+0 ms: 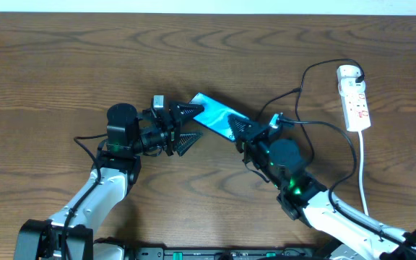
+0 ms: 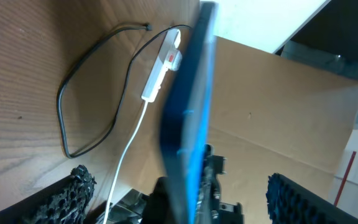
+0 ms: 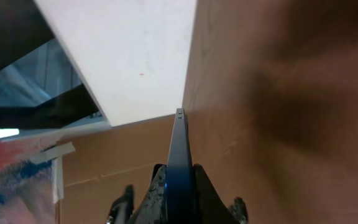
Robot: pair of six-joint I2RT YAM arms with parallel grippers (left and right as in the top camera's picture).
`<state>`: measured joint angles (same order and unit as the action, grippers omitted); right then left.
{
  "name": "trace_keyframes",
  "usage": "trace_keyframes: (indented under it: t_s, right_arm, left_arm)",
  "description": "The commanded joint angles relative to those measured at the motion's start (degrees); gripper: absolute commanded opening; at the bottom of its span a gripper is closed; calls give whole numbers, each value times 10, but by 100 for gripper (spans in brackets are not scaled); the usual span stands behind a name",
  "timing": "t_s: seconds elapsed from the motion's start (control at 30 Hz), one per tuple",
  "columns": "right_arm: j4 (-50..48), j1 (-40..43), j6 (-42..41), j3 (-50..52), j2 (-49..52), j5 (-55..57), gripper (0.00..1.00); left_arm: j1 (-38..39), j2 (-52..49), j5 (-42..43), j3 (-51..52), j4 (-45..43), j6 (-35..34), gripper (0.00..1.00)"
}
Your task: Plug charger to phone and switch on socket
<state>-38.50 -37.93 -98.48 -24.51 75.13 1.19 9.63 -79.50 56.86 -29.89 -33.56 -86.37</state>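
The phone (image 1: 215,114), its blue-teal screen lit, is lifted off the table between the two arms. My right gripper (image 1: 243,130) is shut on its right end; in the right wrist view the phone (image 3: 179,143) is edge-on between the fingertips (image 3: 180,180). My left gripper (image 1: 186,128) is open at the phone's left end. In the left wrist view the phone (image 2: 188,106) stands between the spread fingers (image 2: 188,199) without touching them. The socket (image 1: 354,97) lies at the far right and also shows in the left wrist view (image 2: 160,68). The charger cable (image 1: 305,76) loops beside it on the table (image 2: 64,106).
The socket's white cord (image 1: 362,166) runs down toward the table's front edge on the right. The black cable loops pass close behind my right arm. A pale wall strip (image 1: 338,6) borders the table's far edge.
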Motion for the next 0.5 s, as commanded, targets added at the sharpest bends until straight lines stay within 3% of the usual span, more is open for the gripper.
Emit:
trace_keyframes:
  t_s: [0.0, 0.3, 0.47]
  right_arm:
    - [-7, -21, -94, -1, 16, 1, 2]
    - [-10, -42, -134, -1, 36, -1, 2]
    - [-7, -53, -133, -1, 36, 12, 2]
  left_arm:
    - [1, -1, -1, -6, -4, -14, 85]
    - [1, -1, -11, -6, -4, -21, 76]
    - [1, -1, -17, -6, -4, -21, 63]
